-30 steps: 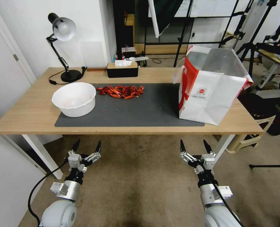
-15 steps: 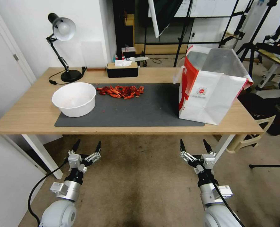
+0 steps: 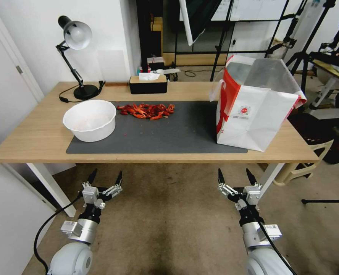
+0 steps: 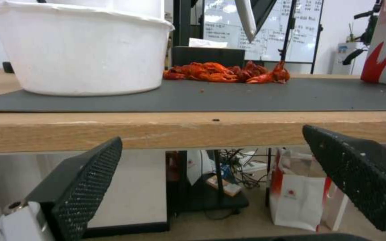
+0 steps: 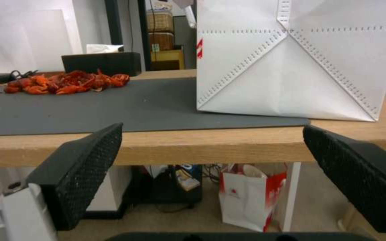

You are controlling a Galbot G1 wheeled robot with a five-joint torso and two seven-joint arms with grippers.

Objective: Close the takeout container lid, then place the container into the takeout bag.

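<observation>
Both arms hang below the wooden table's (image 3: 32, 147) near edge, left gripper (image 3: 105, 178) and right gripper (image 3: 234, 177) spread wide, empty. The boxy white red-sided takeout bag (image 3: 253, 114) stands upright at right.

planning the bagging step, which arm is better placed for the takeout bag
Likely the right: the right gripper hangs open below the table edge before the takeout bag; the left gripper hangs nearer the white bowl.

One takeout bag (image 3: 253, 110), one white bowl (image 3: 90, 120), one lamp (image 3: 76, 57), one tissue box (image 3: 148, 84), two grippers.
</observation>
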